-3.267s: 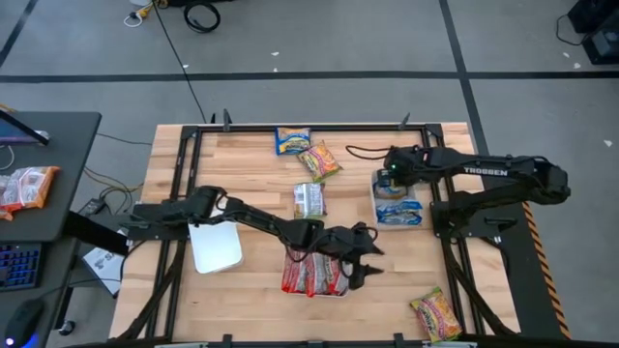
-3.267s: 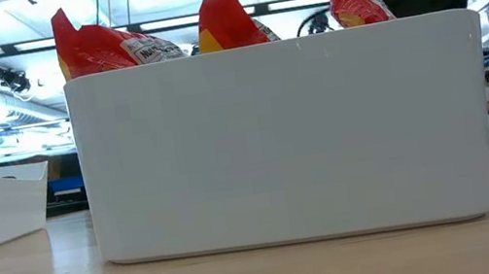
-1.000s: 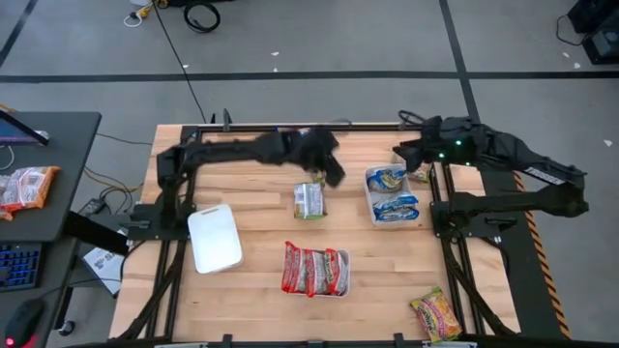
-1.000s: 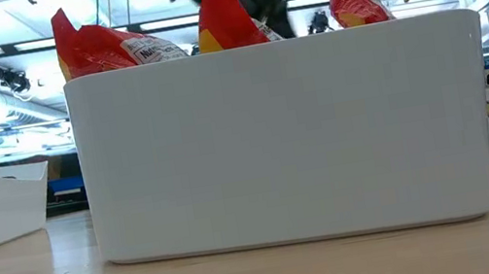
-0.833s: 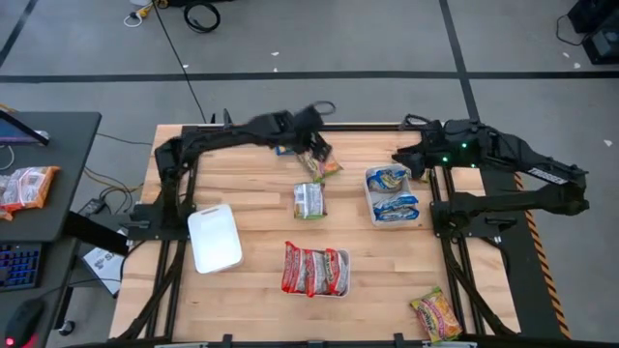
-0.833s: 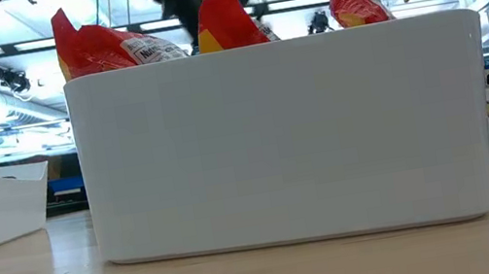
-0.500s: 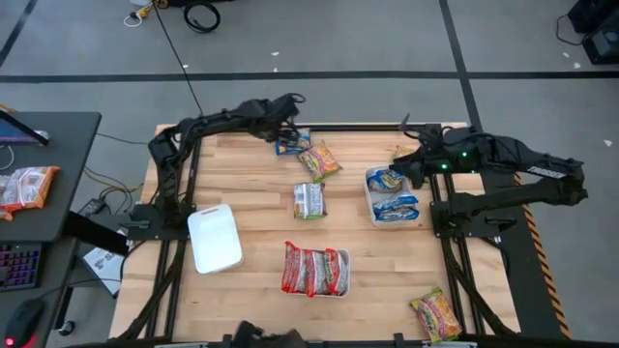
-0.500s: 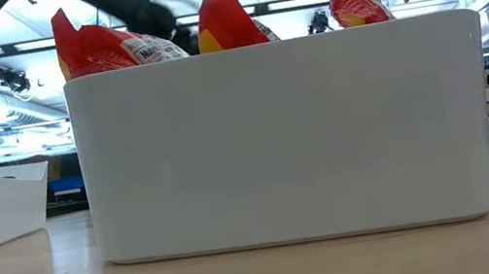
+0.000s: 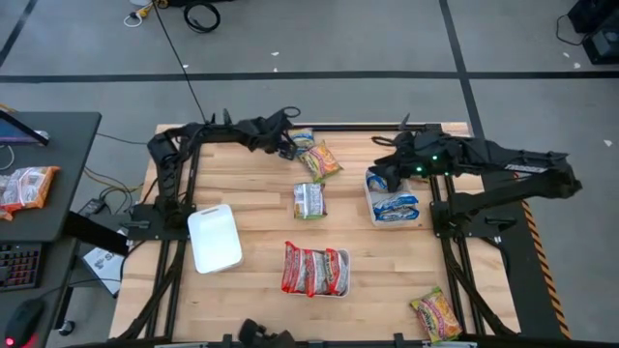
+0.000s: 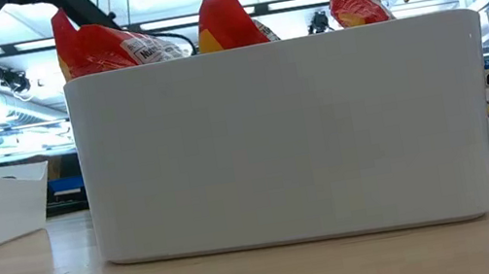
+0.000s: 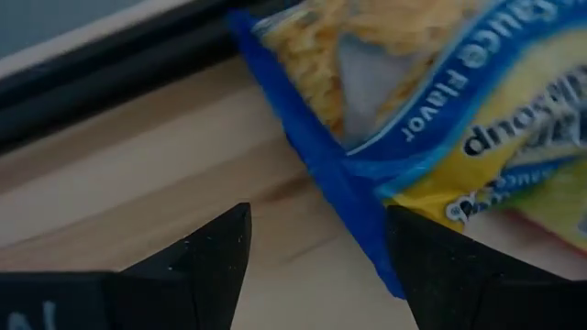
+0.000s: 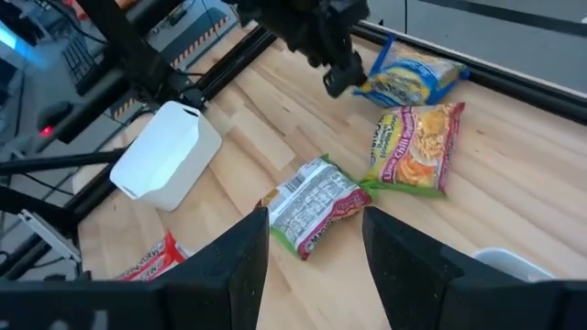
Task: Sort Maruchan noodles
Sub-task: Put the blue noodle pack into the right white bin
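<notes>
**A:** Where are your claws right now?

**B:** Start at the left. Your left claw point(image 9: 285, 145) sits at the far edge of the table point(image 9: 251, 198), its fingers spread apart with nothing held. In your left wrist view the edge of the blue-and-yellow packet point(image 11: 431, 137) lies just ahead of the gap between the fingers, flat on the wood.

**A:** And the other packets?

**B:** Working rightward, you have an empty white tray point(image 9: 215, 237) near the left side. A yellow-orange packet point(image 9: 320, 160) lies just right of the blue one, touching or nearly so. A green-edged packet point(image 9: 309, 200) lies near the table's middle. Nearer to you, the red packets point(image 9: 314, 270) stand upright in the tray point(image 10: 284, 140) that fills your low view. Farther right, a white tray point(image 9: 398, 215) holds more blue-and-yellow packets point(image 9: 396, 207).

**A:** The right claw?

**B:** Your right claw point(image 9: 382, 166) hovers at the far end of that right-hand tray. Its fingers point(image 12: 408, 275) stand well apart in the right wrist view and grip nothing. One more yellow-orange packet point(image 9: 436, 314) lies alone at the near right corner.
</notes>
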Robot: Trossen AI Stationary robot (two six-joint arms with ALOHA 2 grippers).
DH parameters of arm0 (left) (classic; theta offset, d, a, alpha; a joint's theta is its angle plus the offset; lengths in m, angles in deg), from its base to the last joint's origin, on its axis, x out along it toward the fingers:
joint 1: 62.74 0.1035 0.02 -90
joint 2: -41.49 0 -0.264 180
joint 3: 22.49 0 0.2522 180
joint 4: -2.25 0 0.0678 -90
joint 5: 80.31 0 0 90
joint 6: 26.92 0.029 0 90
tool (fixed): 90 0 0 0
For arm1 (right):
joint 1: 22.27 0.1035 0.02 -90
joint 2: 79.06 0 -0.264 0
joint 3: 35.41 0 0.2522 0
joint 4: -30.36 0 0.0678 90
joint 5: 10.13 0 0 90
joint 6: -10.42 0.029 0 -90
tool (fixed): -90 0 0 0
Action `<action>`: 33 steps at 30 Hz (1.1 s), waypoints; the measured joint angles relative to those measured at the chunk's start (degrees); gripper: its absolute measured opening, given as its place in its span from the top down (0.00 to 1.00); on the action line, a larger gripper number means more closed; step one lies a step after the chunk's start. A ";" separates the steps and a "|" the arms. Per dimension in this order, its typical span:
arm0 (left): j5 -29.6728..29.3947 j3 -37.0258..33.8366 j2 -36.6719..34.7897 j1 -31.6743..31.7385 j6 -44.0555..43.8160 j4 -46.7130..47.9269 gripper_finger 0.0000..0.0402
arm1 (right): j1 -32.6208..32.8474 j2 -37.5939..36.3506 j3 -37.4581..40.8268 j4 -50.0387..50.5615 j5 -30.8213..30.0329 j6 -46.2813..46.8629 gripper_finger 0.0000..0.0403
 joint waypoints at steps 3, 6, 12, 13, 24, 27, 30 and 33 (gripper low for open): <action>5.54 -1.19 0.01 -2.50 2.06 -5.86 0.37 | -0.02 2.06 0.00 -1.48 1.20 -1.82 0.55; 15.70 -1.34 0.01 -6.63 5.59 -9.99 0.37 | -0.02 3.67 0.00 -2.04 1.58 -2.88 0.55; 30.53 -0.56 0.01 -17.39 11.37 -13.54 0.37 | -0.29 6.87 0.00 -2.52 -0.31 -9.09 0.55; 31.77 -0.16 0.01 -18.76 12.02 -13.31 0.37 | -0.50 7.57 0.00 -2.54 -1.13 -9.85 0.55; 16.89 3.03 -7.33 -12.59 18.86 -3.36 0.37 | -3.02 16.58 0.02 -8.70 3.38 -7.42 0.55; 6.22 3.12 -8.46 -7.22 15.42 -5.07 0.37 | -2.95 18.39 0.02 -10.54 4.71 -6.00 0.55; 0.37 3.09 -7.84 -2.53 11.02 -6.85 0.37 | -2.55 19.71 0.02 -11.86 5.23 -4.52 0.55; 0.28 3.07 -5.89 0.60 9.59 -8.81 0.37 | -2.19 20.95 0.04 -13.75 5.32 -3.34 0.55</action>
